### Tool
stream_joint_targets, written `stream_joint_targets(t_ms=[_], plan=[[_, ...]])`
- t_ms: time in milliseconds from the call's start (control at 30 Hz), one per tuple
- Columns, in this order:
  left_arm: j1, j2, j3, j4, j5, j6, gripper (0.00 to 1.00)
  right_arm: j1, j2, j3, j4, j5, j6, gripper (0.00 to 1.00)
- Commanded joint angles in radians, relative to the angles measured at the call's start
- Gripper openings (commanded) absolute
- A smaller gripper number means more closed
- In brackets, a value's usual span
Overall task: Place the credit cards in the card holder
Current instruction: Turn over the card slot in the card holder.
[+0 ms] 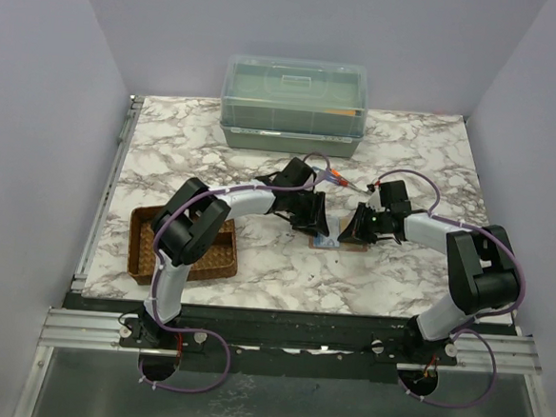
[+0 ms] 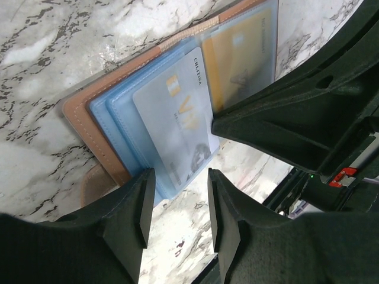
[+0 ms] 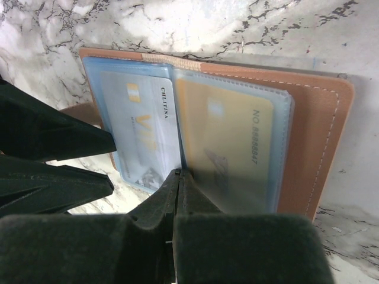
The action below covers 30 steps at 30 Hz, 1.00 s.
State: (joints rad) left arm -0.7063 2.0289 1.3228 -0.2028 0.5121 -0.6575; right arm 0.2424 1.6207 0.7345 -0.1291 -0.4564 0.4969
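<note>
The card holder (image 1: 338, 240) lies open on the marble between both arms, its tan leather (image 2: 77, 112) (image 3: 317, 130) framing blue plastic sleeves. A silver-grey credit card (image 2: 177, 124) (image 3: 145, 130) sits in one sleeve and a gold credit card (image 2: 243, 53) (image 3: 228, 142) in the other. My left gripper (image 1: 313, 221) (image 2: 179, 184) is open; the silver card's sleeve edge lies just at its fingertips and the sleeve's corner and marble show between the pads. My right gripper (image 1: 356, 228) (image 3: 179, 173) is shut, its tips resting on the holder at the fold between the two sleeves.
A green plastic box with a clear lid (image 1: 295, 105) stands at the back. A brown woven tray (image 1: 184, 250) sits at the left near the front edge. Red-and-blue screwdrivers (image 1: 342, 181) lie just behind the grippers. Grey walls close in both sides.
</note>
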Motion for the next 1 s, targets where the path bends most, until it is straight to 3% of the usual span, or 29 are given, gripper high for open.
stream_joint_targets(t_ms=[0,333,533,767,967], plan=[[-0.013,-0.026,-0.007,0.011,-0.055,0.010,0.47,0.000,0.027,-0.019,-0.019,0.040,-0.021,0.00],[-0.012,-0.070,-0.034,0.012,-0.120,0.009,0.49,0.000,0.025,-0.010,-0.033,0.044,-0.027,0.00],[-0.014,-0.041,-0.021,0.021,-0.064,0.003,0.49,0.000,0.031,-0.010,-0.028,0.039,-0.026,0.00],[-0.014,-0.030,-0.016,0.041,-0.039,0.008,0.40,0.000,0.035,-0.014,-0.020,0.030,-0.029,0.00],[-0.015,-0.012,-0.009,0.062,-0.003,-0.001,0.41,-0.001,0.032,-0.022,-0.009,0.019,-0.035,0.00]])
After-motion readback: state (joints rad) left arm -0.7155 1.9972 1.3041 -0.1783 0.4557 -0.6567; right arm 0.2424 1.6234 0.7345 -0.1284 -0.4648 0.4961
